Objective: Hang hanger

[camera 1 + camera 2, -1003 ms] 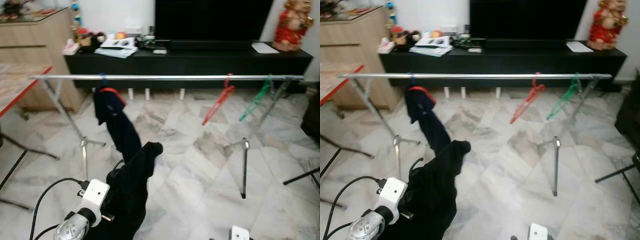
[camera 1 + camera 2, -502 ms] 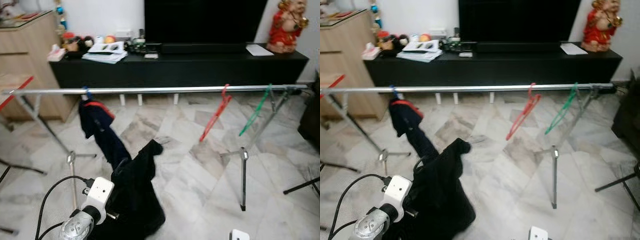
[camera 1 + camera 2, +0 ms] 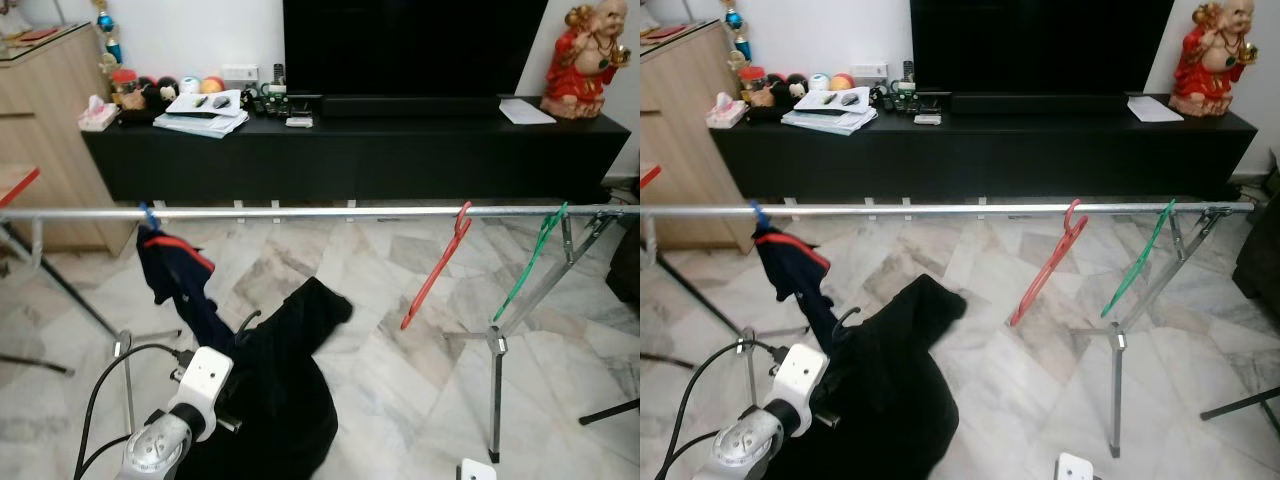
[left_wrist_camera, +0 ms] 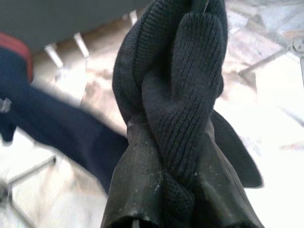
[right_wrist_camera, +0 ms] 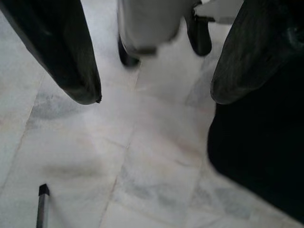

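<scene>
A silver clothes rail (image 3: pixel 330 212) spans the room on tripod legs. On it hang a navy garment (image 3: pixel 178 272) on a blue hanger at the left, a bare red hanger (image 3: pixel 437 268) and a bare green hanger (image 3: pixel 527 263) towards the right. My left arm (image 3: pixel 170 440) rises at the lower left, and the left gripper (image 4: pixel 171 142) is shut on a black knit garment (image 3: pixel 280 385). That garment drapes below the rail, with a small hook (image 3: pixel 246 320) beside it. My right gripper (image 5: pixel 154 95) hangs low, open over the marble floor.
A long black TV cabinet (image 3: pixel 350 145) with papers and small items stands behind the rail, below a dark screen. A red figurine (image 3: pixel 590 55) sits at its right end. A wooden cupboard (image 3: pixel 45 110) and a red-edged table (image 3: pixel 15 185) are on the left.
The whole view has shifted: the rail now sits lower in the picture and more of the cabinet shows. The black garment stays in my left gripper.
</scene>
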`<state>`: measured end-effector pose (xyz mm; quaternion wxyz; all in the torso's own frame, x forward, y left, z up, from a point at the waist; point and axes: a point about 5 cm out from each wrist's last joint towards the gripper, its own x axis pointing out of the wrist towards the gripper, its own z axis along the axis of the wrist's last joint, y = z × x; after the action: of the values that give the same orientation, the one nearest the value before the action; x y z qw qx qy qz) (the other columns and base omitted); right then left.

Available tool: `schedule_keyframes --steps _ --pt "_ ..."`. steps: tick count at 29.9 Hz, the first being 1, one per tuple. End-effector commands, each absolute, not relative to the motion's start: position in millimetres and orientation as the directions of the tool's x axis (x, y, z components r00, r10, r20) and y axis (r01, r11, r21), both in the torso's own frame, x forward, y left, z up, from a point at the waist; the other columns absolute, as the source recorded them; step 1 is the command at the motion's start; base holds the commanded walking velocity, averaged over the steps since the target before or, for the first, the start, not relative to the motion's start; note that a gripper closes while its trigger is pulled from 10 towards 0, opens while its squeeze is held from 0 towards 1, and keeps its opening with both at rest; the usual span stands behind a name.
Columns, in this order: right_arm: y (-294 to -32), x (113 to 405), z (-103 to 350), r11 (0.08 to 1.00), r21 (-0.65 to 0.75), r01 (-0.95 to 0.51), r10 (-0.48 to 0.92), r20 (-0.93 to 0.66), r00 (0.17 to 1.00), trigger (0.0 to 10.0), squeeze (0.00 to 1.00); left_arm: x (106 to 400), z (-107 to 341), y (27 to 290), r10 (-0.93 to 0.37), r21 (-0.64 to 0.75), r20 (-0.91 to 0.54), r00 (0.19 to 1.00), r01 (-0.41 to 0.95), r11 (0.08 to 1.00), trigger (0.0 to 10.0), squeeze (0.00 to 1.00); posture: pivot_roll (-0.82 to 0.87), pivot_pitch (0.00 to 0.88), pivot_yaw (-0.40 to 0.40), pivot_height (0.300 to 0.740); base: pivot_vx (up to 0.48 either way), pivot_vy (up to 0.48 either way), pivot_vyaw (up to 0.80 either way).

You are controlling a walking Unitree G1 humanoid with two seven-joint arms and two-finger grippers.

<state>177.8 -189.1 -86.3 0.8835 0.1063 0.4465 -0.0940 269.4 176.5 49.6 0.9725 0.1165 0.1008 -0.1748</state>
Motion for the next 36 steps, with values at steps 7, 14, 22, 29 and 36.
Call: schedule_keyframes --steps 7,14,22,29,36 --pt "-197.7 175.2 -86.3 0.957 0.085 0.276 -0.094 -0.811 0.577 10.0 0.00 278.1 57.5 164.2 -0.409 0.214 -0.231 0.883 0.457 0.863 10.0 0.00 0.04 0.026 0.011 0.740 0.403 0.000 0.00" --pt "-199.4 174.4 -86.4 0.957 0.083 0.279 -0.097 -0.813 0.575 10.0 0.00 294.4 67.5 155.7 -0.472 0.249 -0.236 0.849 0.522 0.816 10.0 0.00 0.03 0.038 0.009 0.740 0.080 0.000 0.00" --pt "-199.5 173.9 -86.6 0.955 0.084 0.284 -0.099 -0.812 0.575 10.0 0.00 315.4 78.2 161.0 -0.441 0.278 -0.230 0.868 0.493 0.825 10.0 0.00 0.02 0.048 0.014 0.740 0.000 0.000 0.00" --pt "-199.1 173.9 -86.7 0.955 0.084 0.285 -0.099 -0.813 0.574 10.0 0.00 330.2 85.0 159.4 -0.424 0.278 -0.233 0.875 0.477 0.834 10.0 0.00 0.02 0.055 0.015 0.740 0.000 0.000 0.00" --pt "-199.0 173.4 -86.9 0.953 0.084 0.289 -0.102 -0.812 0.574 10.0 0.00 348.8 91.4 150.3 -0.400 0.294 -0.256 0.880 0.465 0.835 10.0 0.00 0.01 0.058 0.020 0.740 0.000 0.000 0.00"
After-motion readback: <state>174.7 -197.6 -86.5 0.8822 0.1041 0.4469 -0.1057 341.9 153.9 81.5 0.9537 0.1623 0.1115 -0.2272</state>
